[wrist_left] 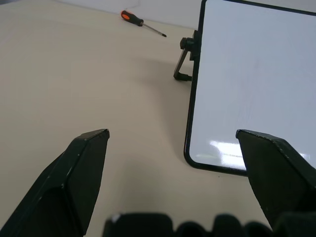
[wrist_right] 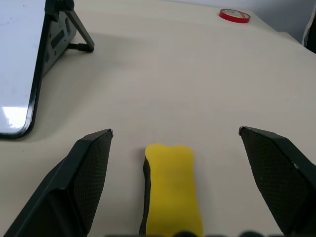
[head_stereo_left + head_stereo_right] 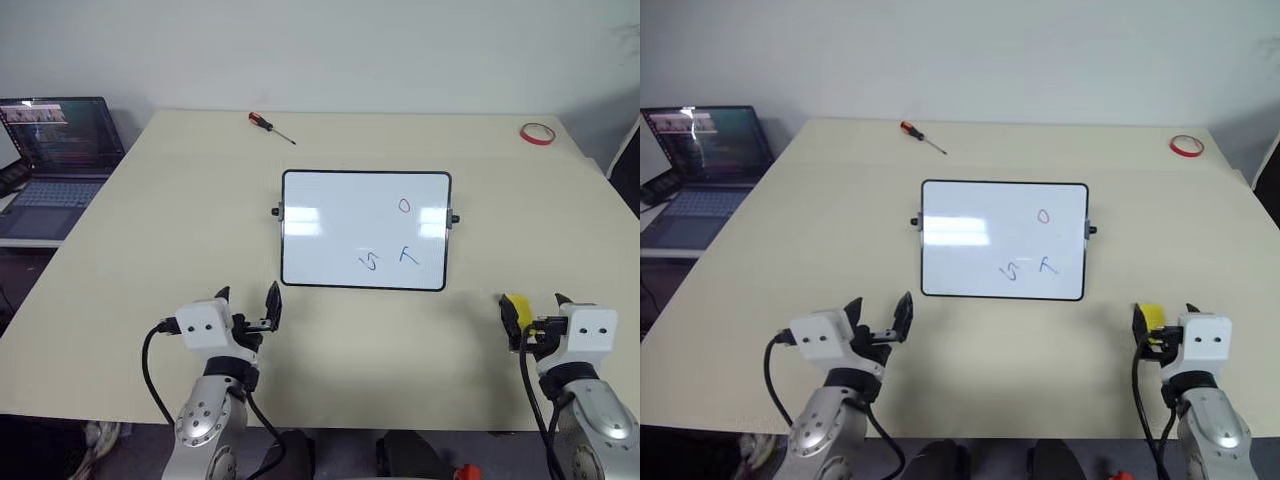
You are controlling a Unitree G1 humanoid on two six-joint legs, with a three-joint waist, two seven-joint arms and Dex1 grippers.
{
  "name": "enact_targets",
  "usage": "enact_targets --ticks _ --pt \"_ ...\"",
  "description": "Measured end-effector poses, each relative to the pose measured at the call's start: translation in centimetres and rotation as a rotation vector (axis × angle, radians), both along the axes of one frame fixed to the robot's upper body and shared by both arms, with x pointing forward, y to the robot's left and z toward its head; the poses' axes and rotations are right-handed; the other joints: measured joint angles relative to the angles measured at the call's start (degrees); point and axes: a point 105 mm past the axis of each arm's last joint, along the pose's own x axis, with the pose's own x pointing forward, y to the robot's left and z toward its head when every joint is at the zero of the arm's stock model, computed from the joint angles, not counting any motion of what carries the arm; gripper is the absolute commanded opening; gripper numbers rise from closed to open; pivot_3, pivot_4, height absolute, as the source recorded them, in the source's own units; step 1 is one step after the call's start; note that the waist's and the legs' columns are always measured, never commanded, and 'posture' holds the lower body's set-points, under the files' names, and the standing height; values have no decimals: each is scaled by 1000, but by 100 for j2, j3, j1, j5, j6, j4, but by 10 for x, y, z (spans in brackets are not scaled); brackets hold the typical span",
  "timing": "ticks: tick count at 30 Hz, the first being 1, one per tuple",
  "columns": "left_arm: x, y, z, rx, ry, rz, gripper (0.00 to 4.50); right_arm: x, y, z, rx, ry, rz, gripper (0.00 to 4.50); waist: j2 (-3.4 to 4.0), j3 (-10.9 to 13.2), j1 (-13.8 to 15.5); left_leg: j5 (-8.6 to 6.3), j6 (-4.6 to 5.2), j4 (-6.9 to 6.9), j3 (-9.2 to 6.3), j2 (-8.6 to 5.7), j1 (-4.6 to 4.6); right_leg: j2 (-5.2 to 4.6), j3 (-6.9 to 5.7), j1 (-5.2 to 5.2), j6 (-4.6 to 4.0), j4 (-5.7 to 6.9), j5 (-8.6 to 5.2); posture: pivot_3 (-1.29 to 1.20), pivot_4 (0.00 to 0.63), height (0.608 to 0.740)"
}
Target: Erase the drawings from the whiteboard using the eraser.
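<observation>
Two grippers hover spread wide near the table's [image 3: 120,300] front edge: left gripper [image 3: 249,299] empty, right gripper [image 2: 175,134] straddling the unheld eraser [image 2: 173,187]; bare tabletop separates both from the whiteboard [image 3: 340,225].

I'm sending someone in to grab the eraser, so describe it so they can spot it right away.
Start at the white glossy whiteboard with the thin black frame in the middle of the beige table. Go to the table's near right side, where the small yellow block eraser lies between the open fingers of the robot's right tool. It is the only yellow thing there.
</observation>
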Motion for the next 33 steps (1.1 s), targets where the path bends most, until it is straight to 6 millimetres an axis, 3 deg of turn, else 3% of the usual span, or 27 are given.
enact_targets --ticks 11,23,33 --pt "6 -11 7 -16 -28 -29 4500 9 0 9 0 -18 -5 4486 0 0 -1 2 -4 -1 0 0 1 4 2 1 5 -2 4 0 150 740" --pt "16 4 7 25 -47 -10 4500 15 20 2 62 -19 4 4486 3 1 -5 3 -6 -2 1 1 0 3 3 -4 6 -2 4 0 150 740" --pt "15 6 7 31 -44 -32 4500 6 17 -3 50 4 -35 4486 2 1 -1 3 -8 -1 -1 2 -3 -3 1 -6 6 -2 4 0 150 740"
